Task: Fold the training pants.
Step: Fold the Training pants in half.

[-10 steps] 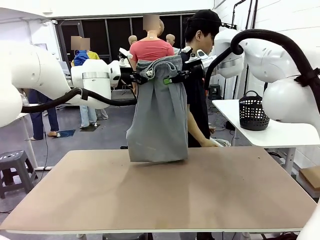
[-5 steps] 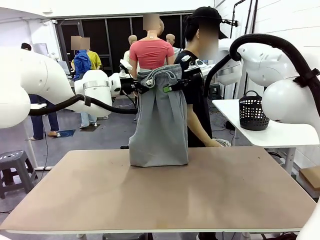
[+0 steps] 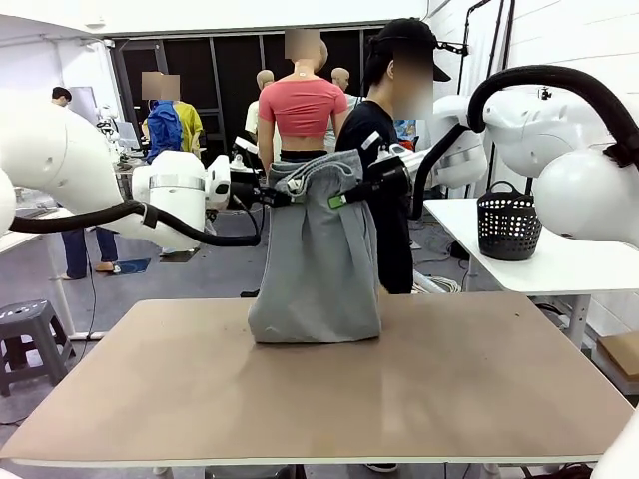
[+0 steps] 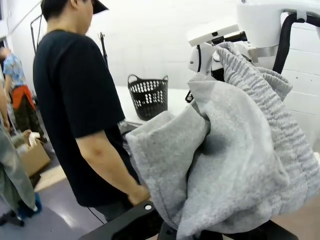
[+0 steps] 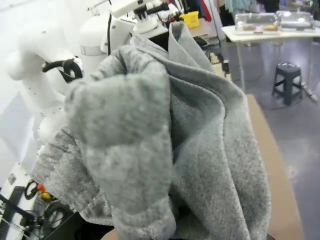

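Above the far side of the table (image 3: 329, 389), my left claw (image 3: 283, 193) and right claw (image 3: 351, 192) pinch the pants (image 3: 318, 261) at the waistband; their lower end rests on the wood. A person (image 3: 384, 190) stands just behind, a basket (image 3: 507, 225) beyond.

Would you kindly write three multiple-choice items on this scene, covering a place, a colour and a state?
1. Where does the lower end of the training pants rest?
A. on the table
B. on the floor
C. in the basket

2. What colour are the pants?
A. blue
B. light grey
C. red

3. How do the left gripper and right gripper hold them?
A. both open
B. one open
C. both shut on the waistband

Answers: 1 A, the hem bunches on the table; 2 B, the cloth is plainly grey; 3 C, each clamps a side of the waistband.
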Robot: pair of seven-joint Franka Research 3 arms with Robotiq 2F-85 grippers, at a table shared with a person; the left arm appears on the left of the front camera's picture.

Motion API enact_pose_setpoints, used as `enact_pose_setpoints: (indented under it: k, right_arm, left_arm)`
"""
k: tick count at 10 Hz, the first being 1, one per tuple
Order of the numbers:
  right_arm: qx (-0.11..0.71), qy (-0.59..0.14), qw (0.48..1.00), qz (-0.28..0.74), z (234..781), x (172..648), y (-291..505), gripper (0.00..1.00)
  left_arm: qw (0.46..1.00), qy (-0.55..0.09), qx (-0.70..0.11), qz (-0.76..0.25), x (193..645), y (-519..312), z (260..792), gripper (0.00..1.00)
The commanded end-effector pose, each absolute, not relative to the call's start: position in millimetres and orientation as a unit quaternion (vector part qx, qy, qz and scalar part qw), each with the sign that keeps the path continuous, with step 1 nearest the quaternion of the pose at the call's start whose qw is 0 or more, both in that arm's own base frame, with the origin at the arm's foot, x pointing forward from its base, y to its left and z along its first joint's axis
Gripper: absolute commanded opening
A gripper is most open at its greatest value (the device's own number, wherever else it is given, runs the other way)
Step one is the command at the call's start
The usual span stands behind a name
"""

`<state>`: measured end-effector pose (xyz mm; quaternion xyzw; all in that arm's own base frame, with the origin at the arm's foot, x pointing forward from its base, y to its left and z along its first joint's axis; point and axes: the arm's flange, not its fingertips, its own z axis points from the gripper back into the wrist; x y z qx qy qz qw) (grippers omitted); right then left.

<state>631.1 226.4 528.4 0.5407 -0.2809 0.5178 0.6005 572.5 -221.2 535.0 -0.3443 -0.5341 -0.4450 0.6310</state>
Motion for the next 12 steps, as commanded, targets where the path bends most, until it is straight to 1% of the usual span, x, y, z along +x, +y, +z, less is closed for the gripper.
enact_pose_setpoints:
  k: [1, 3, 4, 5, 6, 10, 12]
  right_arm:
    - [0.561, -0.218, 0.621, 0.501, 501.4, 596.9, 211.2, 0.0]
    - [0.578, -0.19, 0.626, 0.488, 476.1, 578.5, 215.7, 0.0]
    - [0.574, -0.191, 0.626, 0.492, 474.5, 577.4, 220.6, 0.0]
    - [0.568, -0.226, 0.623, 0.488, 481.0, 602.5, 230.4, 0.0]
    - [0.568, -0.226, 0.623, 0.488, 481.0, 602.5, 230.4, 0.0]
    - [0.567, -0.227, 0.626, 0.485, 479.8, 600.0, 230.7, 0.0]
    - [0.6, -0.214, 0.623, 0.455, 460.8, 583.6, 226.8, 0.0]
  left_arm:
    - [0.664, -0.521, -0.346, -0.41, 561.7, -198.1, 530.0, 0.0]
    - [0.687, -0.498, -0.367, -0.38, 547.9, -196.9, 507.0, 0.0]
    - [0.685, -0.502, -0.368, -0.378, 547.0, -199.3, 505.4, 0.0]
    - [0.66, -0.52, -0.359, -0.407, 549.9, -204.9, 519.6, 0.0]
    - [0.676, -0.477, -0.379, -0.415, 539.8, -220.8, 486.8, 0.0]
    - [0.675, -0.475, -0.38, -0.417, 537.8, -223.5, 486.0, 0.0]
    - [0.698, -0.442, -0.412, -0.385, 518.8, -218.8, 475.9, 0.0]
